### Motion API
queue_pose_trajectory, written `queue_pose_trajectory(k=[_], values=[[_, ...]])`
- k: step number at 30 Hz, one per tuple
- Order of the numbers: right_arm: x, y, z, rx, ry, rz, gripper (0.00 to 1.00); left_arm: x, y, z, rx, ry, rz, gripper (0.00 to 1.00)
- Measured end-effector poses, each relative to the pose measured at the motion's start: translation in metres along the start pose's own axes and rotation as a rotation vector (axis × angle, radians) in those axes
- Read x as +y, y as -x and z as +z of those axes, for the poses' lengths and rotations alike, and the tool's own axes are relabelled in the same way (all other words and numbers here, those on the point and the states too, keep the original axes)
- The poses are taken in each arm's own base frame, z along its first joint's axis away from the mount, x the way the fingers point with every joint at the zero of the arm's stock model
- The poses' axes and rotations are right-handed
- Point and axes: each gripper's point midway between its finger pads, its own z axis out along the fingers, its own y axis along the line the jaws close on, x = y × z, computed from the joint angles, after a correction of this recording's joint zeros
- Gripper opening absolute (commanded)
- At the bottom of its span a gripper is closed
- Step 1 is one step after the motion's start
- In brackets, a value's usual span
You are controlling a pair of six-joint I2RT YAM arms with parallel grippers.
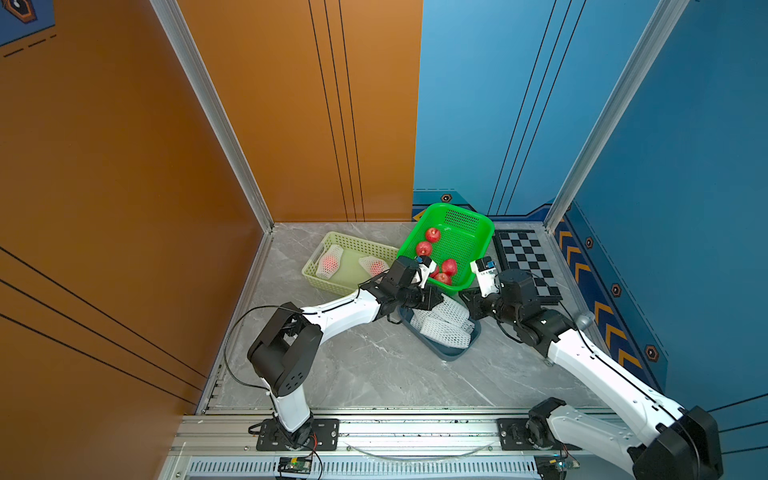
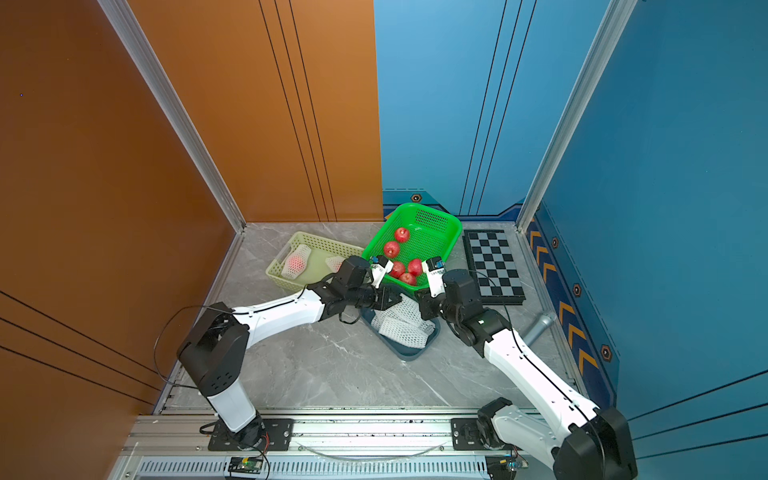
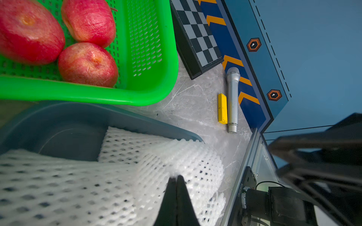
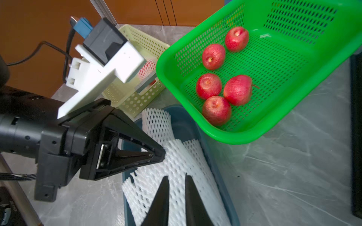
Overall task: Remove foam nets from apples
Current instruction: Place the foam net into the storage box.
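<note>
Several bare red apples [image 1: 424, 248] [image 4: 213, 56] lie in the green basket [image 1: 482, 232]. Two apples in white foam nets [image 1: 330, 262] [image 1: 376, 266] rest in the pale yellow basket [image 1: 353, 245]. Empty foam nets [image 1: 444, 328] [image 4: 180, 156] are piled in the blue-grey bin [image 1: 449, 355]. Over that bin's far end, my left gripper [image 1: 437, 300] [image 3: 176, 177] is shut, with a net's edge pinched at its tips. My right gripper [image 1: 465, 297] [image 4: 176, 177] hangs facing it above the nets. Its fingers stand a narrow gap apart, and nothing shows gripped between them.
A checkerboard [image 1: 523, 257] lies right of the green basket. A silver microphone [image 3: 232, 101] and a yellow block [image 3: 222, 108] sit by the right wall. Orange and blue walls close in the marble table [image 1: 374, 374].
</note>
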Motion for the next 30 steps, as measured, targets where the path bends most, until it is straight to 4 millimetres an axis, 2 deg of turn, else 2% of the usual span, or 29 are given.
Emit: queue_pose_trajectory(k=[5, 11, 15, 19, 25, 30], values=[[0.01, -0.023, 0.028, 0.062, 0.04, 0.02, 0.16, 0.001, 0.0, 0.001, -0.006, 0.004, 0.001, 0.12], [0.002, -0.044, 0.059, 0.124, 0.019, 0.06, 0.16, 0.012, -0.004, 0.001, -0.003, 0.031, -0.011, 0.18], [-0.007, -0.068, 0.074, 0.188, -0.014, 0.078, 0.16, 0.017, -0.006, 0.0, 0.0, 0.039, -0.017, 0.29], [-0.014, -0.084, 0.08, 0.225, -0.045, 0.084, 0.16, 0.022, -0.007, -0.001, -0.001, 0.047, -0.025, 0.41], [-0.017, -0.089, 0.084, 0.24, -0.055, 0.086, 0.17, 0.029, 0.001, -0.01, -0.024, 0.057, -0.034, 0.62], [-0.023, -0.091, 0.088, 0.245, -0.082, 0.079, 0.18, 0.026, 0.022, -0.035, -0.084, 0.063, -0.014, 0.76]])
